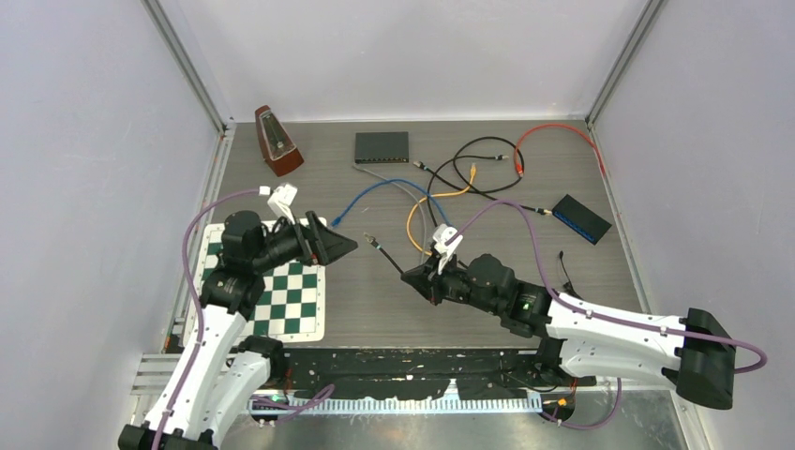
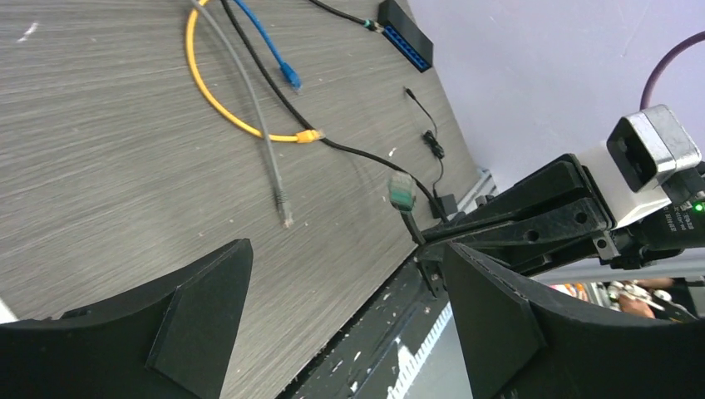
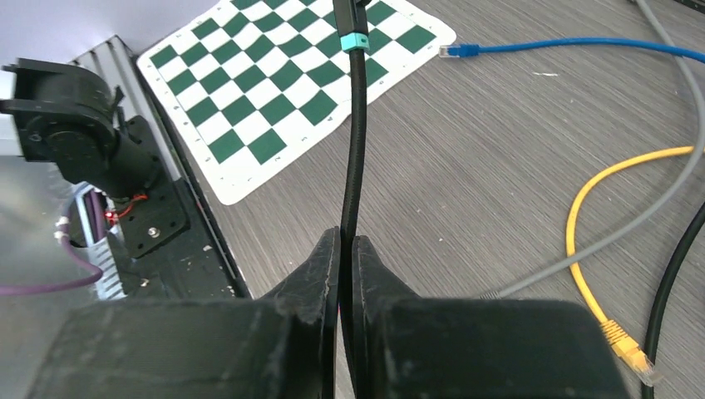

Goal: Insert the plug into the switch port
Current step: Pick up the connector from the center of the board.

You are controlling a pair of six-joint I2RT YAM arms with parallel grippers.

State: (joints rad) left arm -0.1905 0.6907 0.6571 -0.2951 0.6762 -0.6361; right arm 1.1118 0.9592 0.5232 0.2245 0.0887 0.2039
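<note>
My right gripper (image 3: 345, 245) is clamped on the black cable (image 3: 356, 150), its plug (image 3: 354, 37) at twelve o'clock, while my left gripper (image 2: 347, 258) stands wide apart.

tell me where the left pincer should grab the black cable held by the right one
Probably the plug end, behind its tip. It juts out on its cable from the shut right pincer toward the open left pincer, so come from the left, one jaw either side.

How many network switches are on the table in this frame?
2. One dark switch lies at the back centre, with cables spread in front of it. A second switch, with a blue port face, lies angled toward the right side. No others show, though the arms may hide something.
</note>
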